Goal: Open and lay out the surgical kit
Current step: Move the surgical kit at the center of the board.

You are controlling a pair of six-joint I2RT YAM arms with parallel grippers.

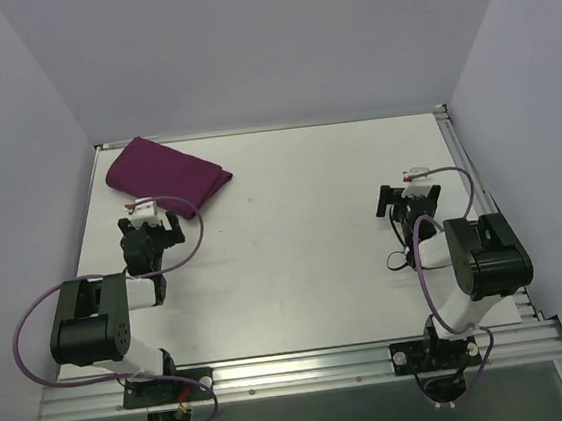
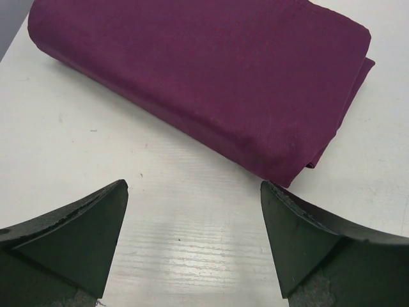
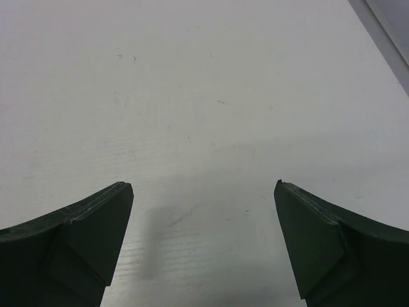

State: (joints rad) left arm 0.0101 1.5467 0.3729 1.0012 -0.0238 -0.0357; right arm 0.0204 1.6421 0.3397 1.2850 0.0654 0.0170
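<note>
Leftmost, folded shut near the far-left corner of the table point(image 1: 297, 269): magenta cloth wrap point(image 1: 167, 175). Just short of its near edge: left gripper point(image 2: 193, 185), spread wide, holding nothing. Well to the right, over bare tabletop: right gripper point(image 3: 203, 184), likewise spread and empty. Likely risk: pinching one layer only, dragging the whole bundle or spilling contents toward the edge. Nowhere visible: tray, instruments, presumably inside. Fold seams hard to make out.
</note>
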